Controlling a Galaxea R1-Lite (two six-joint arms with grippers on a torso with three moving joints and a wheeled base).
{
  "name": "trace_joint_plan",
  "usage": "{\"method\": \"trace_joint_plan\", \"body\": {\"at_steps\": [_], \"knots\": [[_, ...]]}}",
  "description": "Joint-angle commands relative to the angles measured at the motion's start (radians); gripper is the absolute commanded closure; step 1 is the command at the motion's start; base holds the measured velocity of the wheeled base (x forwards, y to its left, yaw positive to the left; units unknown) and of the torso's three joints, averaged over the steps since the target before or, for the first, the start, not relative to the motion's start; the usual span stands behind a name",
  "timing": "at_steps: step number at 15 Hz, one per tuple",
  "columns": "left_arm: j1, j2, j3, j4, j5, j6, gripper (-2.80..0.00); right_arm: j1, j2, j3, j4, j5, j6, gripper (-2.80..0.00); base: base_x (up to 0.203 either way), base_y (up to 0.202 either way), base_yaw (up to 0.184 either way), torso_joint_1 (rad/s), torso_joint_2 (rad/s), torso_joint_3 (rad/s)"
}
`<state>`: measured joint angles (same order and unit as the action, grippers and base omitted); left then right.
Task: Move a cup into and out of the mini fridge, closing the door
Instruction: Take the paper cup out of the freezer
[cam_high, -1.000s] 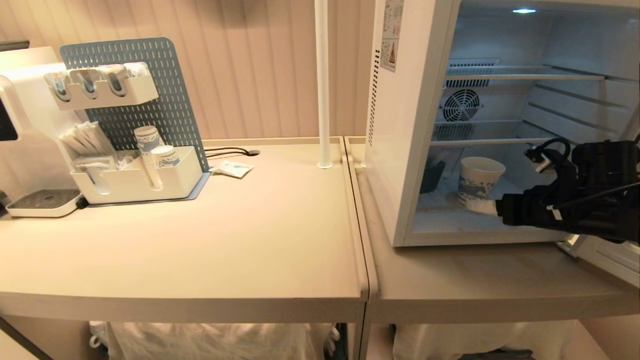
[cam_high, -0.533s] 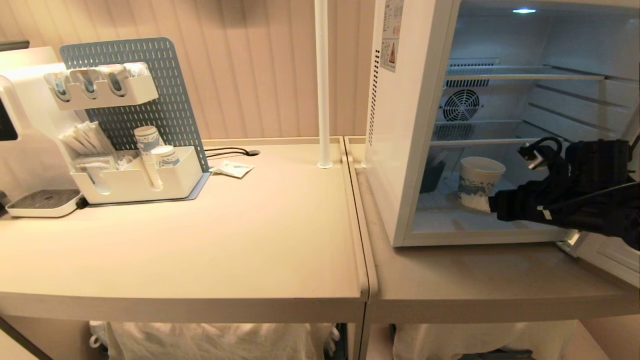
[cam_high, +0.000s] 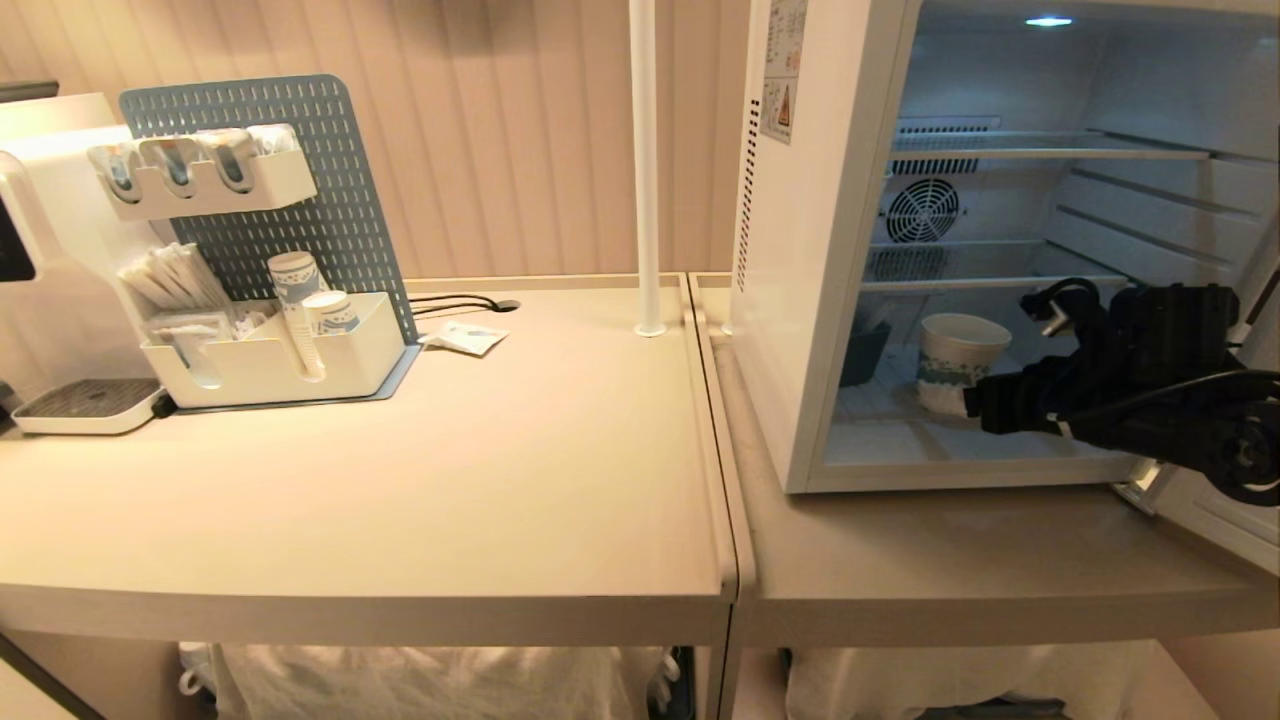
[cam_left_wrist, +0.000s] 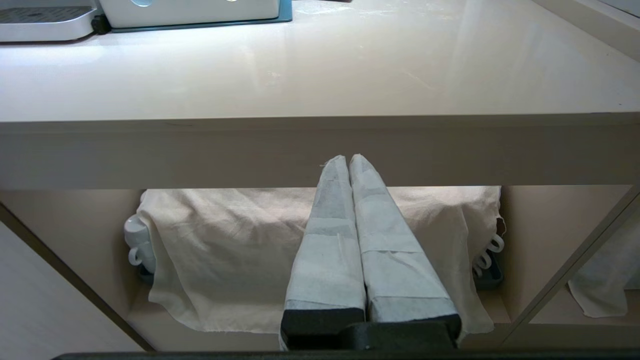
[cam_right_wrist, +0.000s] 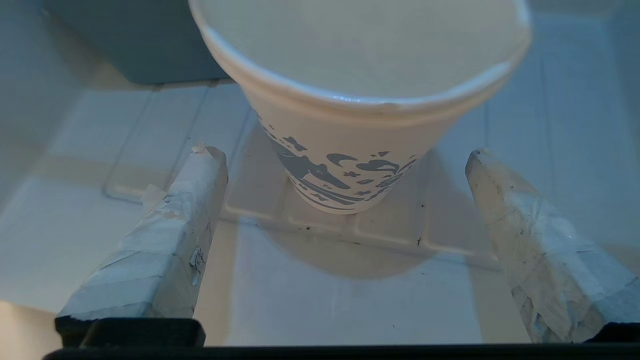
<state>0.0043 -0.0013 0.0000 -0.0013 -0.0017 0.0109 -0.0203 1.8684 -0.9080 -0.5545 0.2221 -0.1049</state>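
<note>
The cup (cam_high: 958, 360), white paper with a blue pattern, stands upright on the floor of the open mini fridge (cam_high: 810, 250). My right gripper (cam_high: 952, 404) reaches into the fridge at the cup's foot. In the right wrist view the cup (cam_right_wrist: 350, 125) fills the space just ahead, and the right gripper (cam_right_wrist: 345, 156) is open, one taped finger (cam_right_wrist: 175, 225) on each side with a gap to the cup wall. The door (cam_high: 1215, 510) hangs open at the far right. My left gripper (cam_left_wrist: 348, 159) is shut and parked below the table's front edge.
A dark tub (cam_high: 865, 350) sits inside the fridge left of the cup. Glass shelves (cam_high: 1000, 283) span the fridge above it. On the left table stand a white organiser with stacked cups (cam_high: 300, 300) and a white pole (cam_high: 645, 170). Cloth (cam_left_wrist: 225, 250) covers the shelf under the table.
My right gripper has moved deeper into the fridge and leftward, until its fingertips flank the cup's base. The cup and the left arm have not moved.
</note>
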Motion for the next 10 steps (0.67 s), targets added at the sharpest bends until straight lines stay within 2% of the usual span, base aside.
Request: {"method": "trace_joint_plan", "body": {"at_steps": [1,10], "knots": [[0.000,0.001,0.000,0.000,0.000,0.000,0.00,0.005,0.020,-0.002,-0.007,0.000,-0.001,-2.80,0.000,0.000,0.000,0.000,0.00,0.000],[0.000,0.001,0.000,0.000,0.000,0.000,0.00,0.019,0.100,-0.028,-0.163,-0.003,0.004,-2.80,0.000,0.000,0.000,0.000,0.00,0.000]]}}
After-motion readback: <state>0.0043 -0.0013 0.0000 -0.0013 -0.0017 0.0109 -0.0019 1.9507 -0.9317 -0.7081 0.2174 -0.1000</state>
